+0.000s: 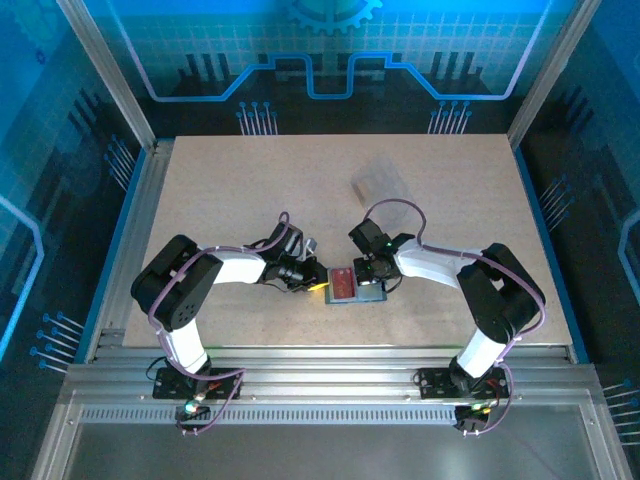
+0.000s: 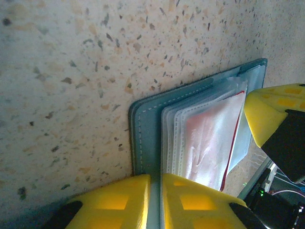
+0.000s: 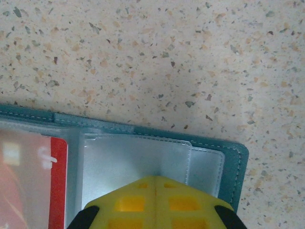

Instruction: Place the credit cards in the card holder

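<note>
Two grippers apparently pinned the small teal-grey folding card holder (image 2: 143, 138) open on the speckled table (image 3: 143, 57): left gripper (image 2: 155, 181) clamping its cover, right gripper (image 3: 155, 183), fingers (image 3: 128, 202) pressed together, resting on a clear sleeve (image 3: 133, 157) beside the sleeved flat red card (image 3: 58, 181).

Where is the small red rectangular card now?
The red card lies front-centre in the top view, in a clear sleeve of the open teal wallet, between left gripper and right gripper.
</note>
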